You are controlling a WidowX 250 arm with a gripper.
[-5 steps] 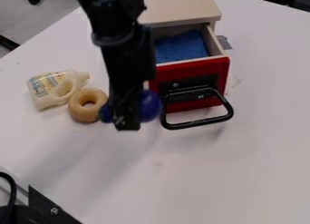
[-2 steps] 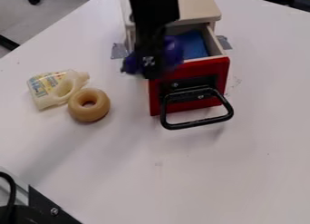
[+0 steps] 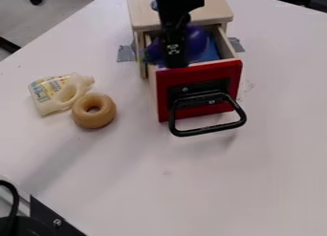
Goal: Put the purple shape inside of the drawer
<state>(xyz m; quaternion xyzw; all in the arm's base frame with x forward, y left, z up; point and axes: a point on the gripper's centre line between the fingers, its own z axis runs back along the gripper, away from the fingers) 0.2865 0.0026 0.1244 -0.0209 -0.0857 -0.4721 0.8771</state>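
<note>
White table (image 3: 256, 182) before us, we see a tan ring (image 3: 82, 114) beside a bottle (image 3: 48, 102); over the open drawer (image 3: 234, 77), our gripper (image 3: 174, 62) grasps the purple shape (image 3: 196, 42).

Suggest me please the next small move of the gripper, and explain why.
Probably lower the gripper slightly before any release: it holds the purple toy eggplant, which appears to be over the pulled-out drawer, close behind its red front. A short descent should make the drop gentler, though the exact height is hard to judge.

A black arm (image 3: 178, 5) ends in a black hand (image 3: 176, 61) with a whitish patterned mark (image 3: 173, 49).
</note>
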